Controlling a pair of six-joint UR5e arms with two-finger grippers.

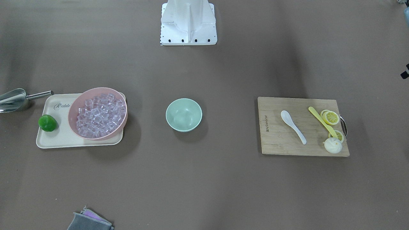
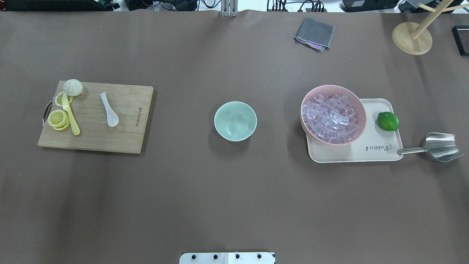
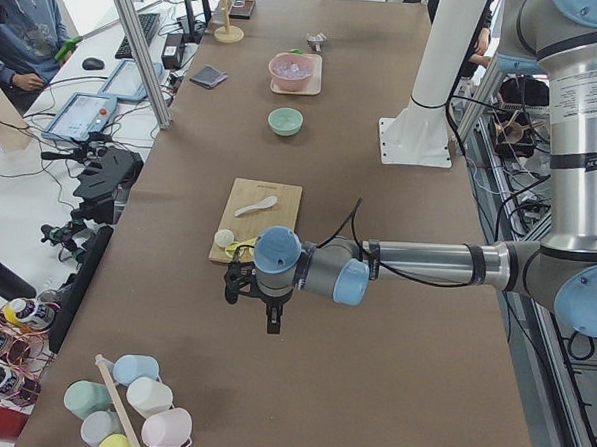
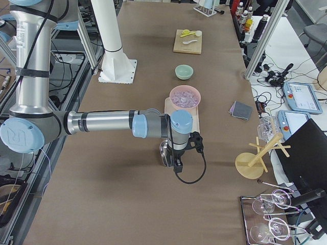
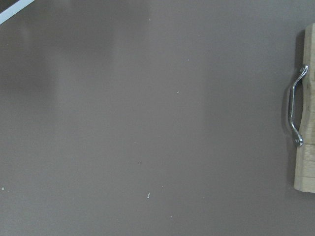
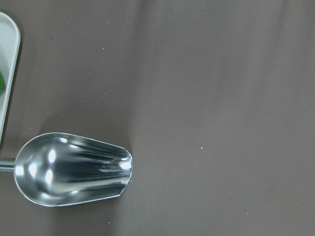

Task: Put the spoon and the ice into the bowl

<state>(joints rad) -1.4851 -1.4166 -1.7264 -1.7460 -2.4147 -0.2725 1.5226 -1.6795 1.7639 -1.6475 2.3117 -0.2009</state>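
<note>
The white spoon [image 1: 293, 126] lies on the wooden cutting board [image 1: 287, 143]; it also shows in the overhead view [image 2: 109, 110]. The mint-green bowl [image 1: 183, 114] stands empty at the table's middle [image 2: 235, 121]. Ice cubes [image 1: 100, 115] fill the pink bowl [image 1: 124, 123]. My left gripper [image 3: 271, 325] hangs over bare table beyond the board's handle end. My right gripper [image 4: 177, 166] hangs over the steel scoop [image 6: 74, 169]. Both grippers show only in the side views, and both are open.
The pink bowl sits on a cream tray [image 1: 64, 135] with a lime [image 1: 47, 123]. The scoop [image 1: 12, 99] lies beside the tray. A yellow knife [image 1: 321, 120], lemon slices [image 1: 331, 117] and a bun [image 1: 333, 145] share the board. A grey cloth [image 2: 314, 33] lies far off.
</note>
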